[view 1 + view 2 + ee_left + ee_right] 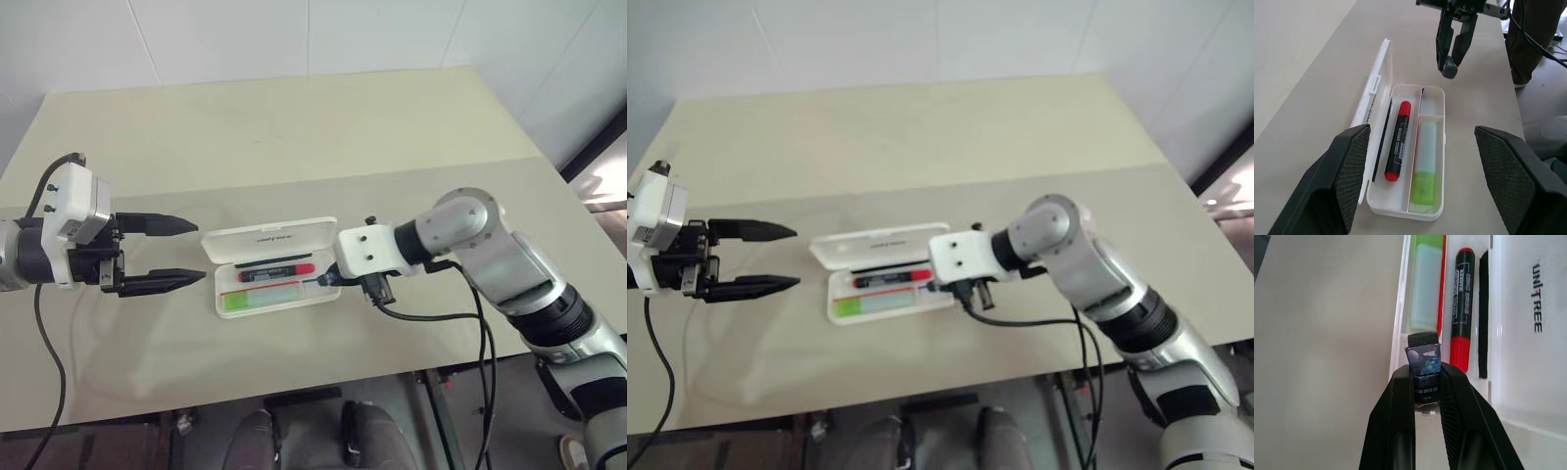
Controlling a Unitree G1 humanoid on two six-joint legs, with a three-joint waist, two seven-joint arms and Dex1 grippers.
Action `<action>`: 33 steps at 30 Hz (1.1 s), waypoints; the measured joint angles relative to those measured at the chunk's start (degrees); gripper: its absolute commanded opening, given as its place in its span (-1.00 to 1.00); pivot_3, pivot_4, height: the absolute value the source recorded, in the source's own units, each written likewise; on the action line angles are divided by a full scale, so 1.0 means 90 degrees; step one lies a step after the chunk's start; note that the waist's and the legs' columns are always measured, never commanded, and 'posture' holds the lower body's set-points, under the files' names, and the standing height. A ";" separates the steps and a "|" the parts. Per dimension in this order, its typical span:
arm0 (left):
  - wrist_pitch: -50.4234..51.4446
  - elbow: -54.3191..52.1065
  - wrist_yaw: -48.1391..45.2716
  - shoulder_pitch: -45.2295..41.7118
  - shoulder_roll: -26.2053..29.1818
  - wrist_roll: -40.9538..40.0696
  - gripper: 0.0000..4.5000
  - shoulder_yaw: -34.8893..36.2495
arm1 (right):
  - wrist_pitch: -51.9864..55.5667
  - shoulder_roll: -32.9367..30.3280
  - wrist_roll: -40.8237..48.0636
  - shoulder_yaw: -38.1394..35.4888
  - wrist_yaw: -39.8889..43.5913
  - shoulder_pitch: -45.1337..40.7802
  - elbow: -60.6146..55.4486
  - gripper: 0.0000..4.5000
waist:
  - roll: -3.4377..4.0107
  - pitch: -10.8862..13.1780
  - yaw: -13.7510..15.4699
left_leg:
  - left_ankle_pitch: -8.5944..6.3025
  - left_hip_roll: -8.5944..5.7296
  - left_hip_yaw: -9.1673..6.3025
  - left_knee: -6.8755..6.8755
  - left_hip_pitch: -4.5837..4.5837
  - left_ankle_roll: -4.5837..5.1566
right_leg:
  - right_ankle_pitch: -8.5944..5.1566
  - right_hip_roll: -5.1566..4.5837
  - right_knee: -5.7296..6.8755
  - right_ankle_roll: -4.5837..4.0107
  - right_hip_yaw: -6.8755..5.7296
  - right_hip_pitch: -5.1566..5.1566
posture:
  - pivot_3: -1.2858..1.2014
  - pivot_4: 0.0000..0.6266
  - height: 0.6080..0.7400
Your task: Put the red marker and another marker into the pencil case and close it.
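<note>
Markers are lying inside the pencil case [277, 284], which is sitting open in the middle of the frame on the tabletop [294, 127]. On the left side, the left pincer [181, 252] is hanging beside the case with its two black fingers spread wide, and it is holding nothing. Inside the case, the red marker [278, 272] is lying in the upper part, with its red cap pointing right. The light green marker [260, 297] is lying in the lower part, just below a red stripe. The white lid [269, 239] is standing open behind them. On the right side, the right pincer [1426, 382] is squeezing a small dark stub [1424, 367] over the right end of the case.
</note>
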 measured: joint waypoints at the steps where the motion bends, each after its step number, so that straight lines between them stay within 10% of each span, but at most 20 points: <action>1: 0.0000 0.0000 0.0001 0.0003 0.0000 0.0001 0.62 0.0000 | -0.0037 0.0059 -0.0050 0.0039 -0.0042 -0.0001 0.0077 -0.84 | 0.0000 0.0000 0.0004 | 0.0000 0.0000 -0.0001 0.0001 0.0000 0.0000 | 0.0000 0.0000 0.0000 0.0000 0.0000 0.0000 | 0.03 -0.52 1.00; 33: 0.0002 -0.0110 0.0053 0.0169 -0.0001 -0.0002 0.62 0.0005 | -0.0332 0.0604 -0.0485 0.0482 -0.0277 0.0059 0.0915 -0.84 | 0.0000 0.0000 -0.0002 | -0.0001 0.0003 0.0000 0.0001 0.0000 -0.0002 | 0.0000 0.0003 0.0001 -0.0001 0.0000 0.0000 | 0.03 -0.52 1.00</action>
